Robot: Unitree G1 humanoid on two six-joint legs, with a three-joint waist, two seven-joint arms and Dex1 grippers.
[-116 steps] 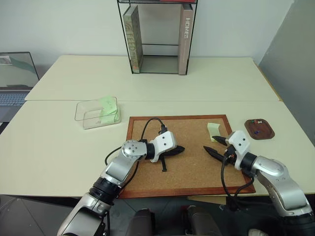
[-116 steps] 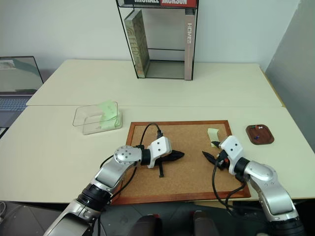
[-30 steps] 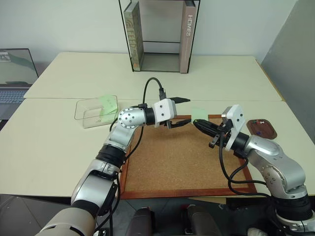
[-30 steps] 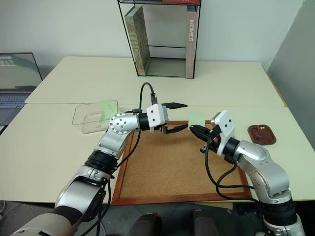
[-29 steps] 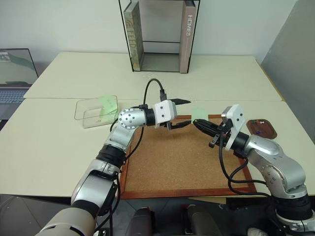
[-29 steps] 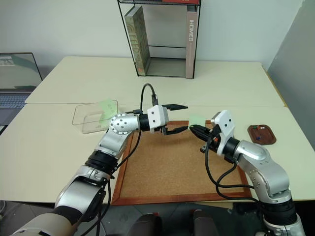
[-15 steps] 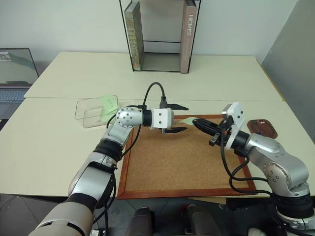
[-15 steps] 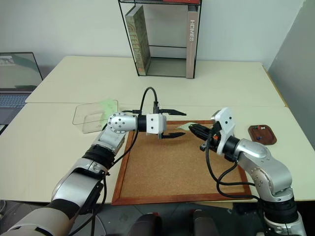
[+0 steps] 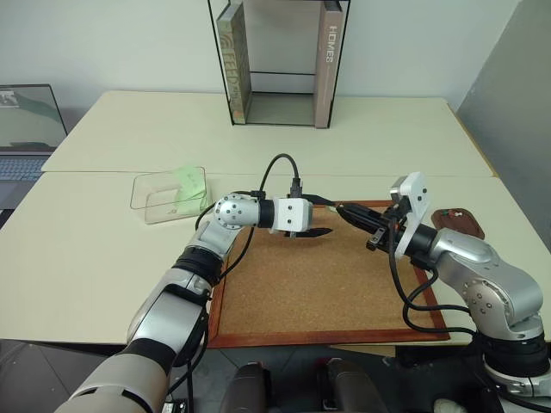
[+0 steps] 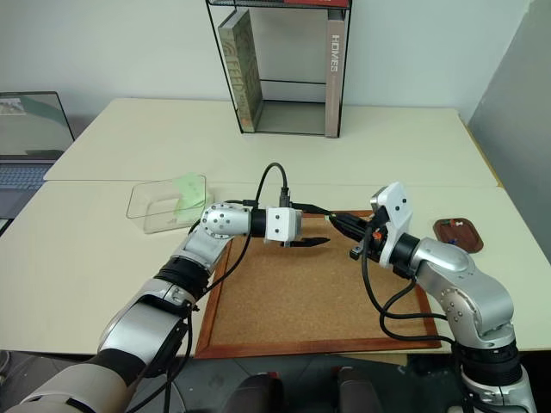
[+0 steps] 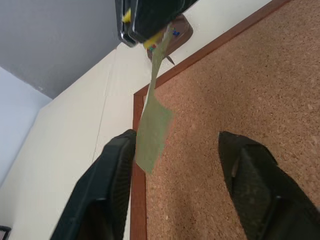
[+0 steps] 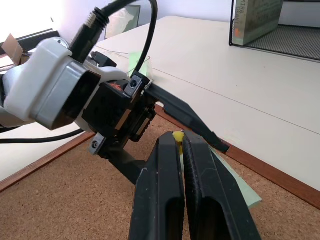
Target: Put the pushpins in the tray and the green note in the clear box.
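Two robot arms meet above a wood-framed cork board (image 9: 318,275) that lies flat on a pale desk (image 9: 103,258).

The right gripper (image 12: 181,145) reaches in from the right. Its two black fingers are pressed together, pinching a pushpin (image 12: 177,135) with a yellowish head. The green note (image 11: 152,132), a small pale slip of paper, hangs from that pin, above the far edge of the cork board.

The left gripper (image 9: 320,217) comes in from the left, pointing right toward the other gripper. Its fingers are partly open, one on each side of the hanging note. One finger (image 11: 112,170) looks to be right against the paper's edge; whether it actually touches cannot be told. The other finger (image 11: 250,175) stands apart from the paper. The fingers have not closed on the note.

The clear box (image 9: 170,194) sits on the desk to the left of the cork board, near its far left corner. Something pale green shows in or behind it.

The small dark reddish-brown tray (image 9: 458,223) sits on the desk just beyond the board's right edge, partly behind the right arm. Tiny coloured pinheads (image 10: 454,225) are visible in it.

At the back of the desk stands a black wire book rack (image 9: 277,62) holding a few upright books. A laptop (image 9: 26,129) is at the far left.
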